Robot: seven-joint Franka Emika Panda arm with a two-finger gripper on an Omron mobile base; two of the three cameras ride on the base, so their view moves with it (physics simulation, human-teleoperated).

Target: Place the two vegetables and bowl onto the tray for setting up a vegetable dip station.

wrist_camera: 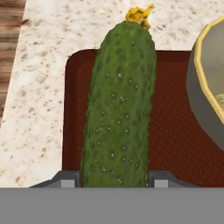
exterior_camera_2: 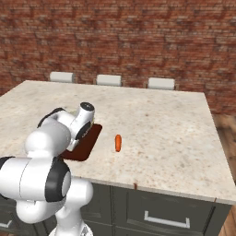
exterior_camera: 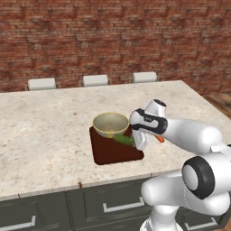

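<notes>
Jaws (wrist_camera: 113, 180): clamped on the cucumber (wrist_camera: 119, 105), one finger on each side.
Cucumber: held over the tray (exterior_camera: 108, 151), just beside the bowl (exterior_camera: 110, 124).
Bowl: sits on the tray's far end.
Carrot (exterior_camera_2: 118, 143): lies on the table (exterior_camera_2: 166, 124), beside the tray.

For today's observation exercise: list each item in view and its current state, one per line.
Cucumber: held between the fingers, over the tray.
Bowl: upright on the tray, empty.
Tray: flat on the counter.
Carrot: lying on the counter, off the tray.
</notes>
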